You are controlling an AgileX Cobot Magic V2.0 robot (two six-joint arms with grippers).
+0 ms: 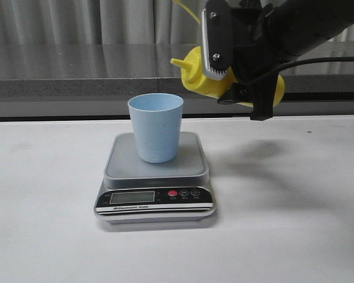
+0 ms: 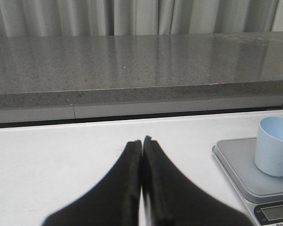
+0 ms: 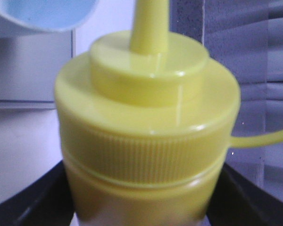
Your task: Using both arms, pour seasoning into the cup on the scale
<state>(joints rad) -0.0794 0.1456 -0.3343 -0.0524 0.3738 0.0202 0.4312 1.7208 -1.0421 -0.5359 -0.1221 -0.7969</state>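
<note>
front view — yellow seasoning (image 1: 207, 79) tilted, nozzle toward cup (image 1: 156, 127)

Cup (image 1: 156, 128) sits on scale (image 1: 156, 177) platform, behind the display. Seasoning bottle (image 1: 207, 75) is in the air, above and right of cup, tipped, nozzle toward cup. Ledge (image 1: 76, 73) runs behind scale.
</note>
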